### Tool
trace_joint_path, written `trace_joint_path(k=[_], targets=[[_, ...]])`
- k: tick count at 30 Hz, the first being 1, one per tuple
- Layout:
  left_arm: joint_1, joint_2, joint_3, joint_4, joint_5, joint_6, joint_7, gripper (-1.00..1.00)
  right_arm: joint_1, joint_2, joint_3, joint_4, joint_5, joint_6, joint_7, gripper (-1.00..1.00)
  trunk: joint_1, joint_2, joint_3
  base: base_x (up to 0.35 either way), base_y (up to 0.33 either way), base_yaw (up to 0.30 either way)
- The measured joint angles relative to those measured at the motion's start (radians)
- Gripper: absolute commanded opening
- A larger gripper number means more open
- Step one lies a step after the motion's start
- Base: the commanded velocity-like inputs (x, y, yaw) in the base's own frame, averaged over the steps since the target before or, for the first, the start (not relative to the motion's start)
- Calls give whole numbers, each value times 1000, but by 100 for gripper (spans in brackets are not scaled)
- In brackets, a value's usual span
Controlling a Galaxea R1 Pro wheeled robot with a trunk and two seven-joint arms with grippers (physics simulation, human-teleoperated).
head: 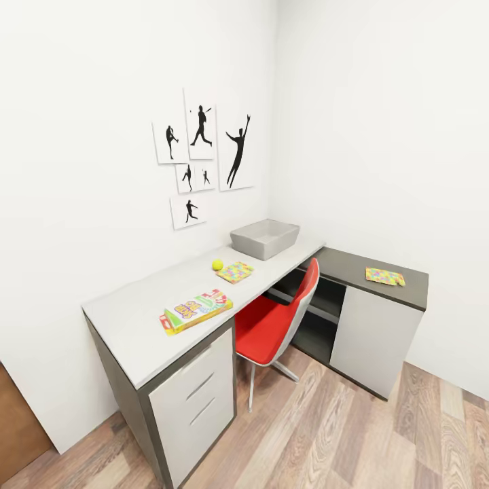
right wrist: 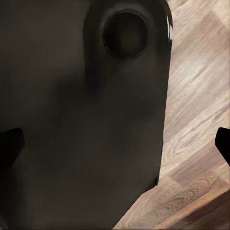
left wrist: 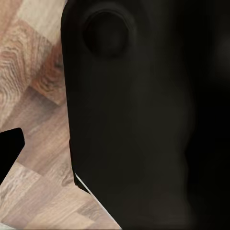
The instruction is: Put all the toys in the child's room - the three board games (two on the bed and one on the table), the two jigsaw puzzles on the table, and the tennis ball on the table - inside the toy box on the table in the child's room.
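Observation:
The L-shaped table stands in the corner of the child's room. The grey toy box sits at the far end of its light top. In front of it lie the tennis ball and a jigsaw puzzle. Nearer me lies a yellow-green-red board game. Another jigsaw puzzle rests on the dark top at the right. The bed is out of view. My left gripper and right gripper hang over the wood floor beside my black body, fingers spread wide, nothing between them.
A red chair is tucked under the table between the white drawers and the white door front. Black baseball prints hang on the wall. Wood-plank floor lies before the table. A brown door edge shows at left.

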State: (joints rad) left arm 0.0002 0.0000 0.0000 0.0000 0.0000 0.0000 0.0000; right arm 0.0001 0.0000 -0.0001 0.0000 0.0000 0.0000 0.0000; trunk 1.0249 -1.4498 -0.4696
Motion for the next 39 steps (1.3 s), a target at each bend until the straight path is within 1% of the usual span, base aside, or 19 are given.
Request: trace_joint_path(k=[1, 3, 6, 9, 12, 18, 23, 26, 34, 37, 39], targets=[[0, 0, 0, 0, 0, 0, 0, 100, 0, 0, 0, 0, 0, 0, 0, 100, 0, 0, 0, 0, 0, 0], [-2, -11, -1, -1, 0, 4, -1, 100, -2, 11, -4, -1, -5, -1, 1, 100, 0, 0, 0, 0, 0, 0], [-2, -11, -1, -1, 0, 4, -1, 100, -2, 15, -4, -1, -5, -1, 2, 100, 0, 0, 0, 0, 0, 0], [-2, -11, 0, -1, 0, -4, -1, 100, -2, 32, -2, -2, -3, -11, 3, 100, 0, 0, 0, 0, 0, 0], [-2, -8, -1, -1, 0, -18, -1, 100, -2, 39, -2, -3, -4, -22, 3, 100, 0, 0, 0, 0, 0, 0], [-2, -9, -1, -2, 0, -45, -1, 100, -2, 40, -2, -3, -3, -34, 3, 100, 0, 0, 0, 0, 0, 0], [-2, -9, -2, -2, 0, -47, -1, 100, -2, 25, -1, -3, -2, -42, 3, 100, 0, 0, 0, 0, 0, 0], [-2, -8, -1, -2, 0, -47, -1, 100, -2, 22, -1, -4, -2, -43, 3, 100, 0, 0, 0, 0, 0, 0], [-2, -9, -2, -2, 0, -47, -1, 100, -2, 23, -4, -4, -3, -42, 3, 100, 0, 0, 0, 0, 0, 0], [-2, -9, 5, -2, 1, -47, -1, 100, -2, 27, -4, -3, -6, -40, 3, 100, 0, 0, 0, 0, 0, 0], [-2, -9, 1, -2, 0, -48, -1, 100, -2, 32, -3, -3, -6, -40, 3, 100, 0, 0, 0, 0, 0, 0]])
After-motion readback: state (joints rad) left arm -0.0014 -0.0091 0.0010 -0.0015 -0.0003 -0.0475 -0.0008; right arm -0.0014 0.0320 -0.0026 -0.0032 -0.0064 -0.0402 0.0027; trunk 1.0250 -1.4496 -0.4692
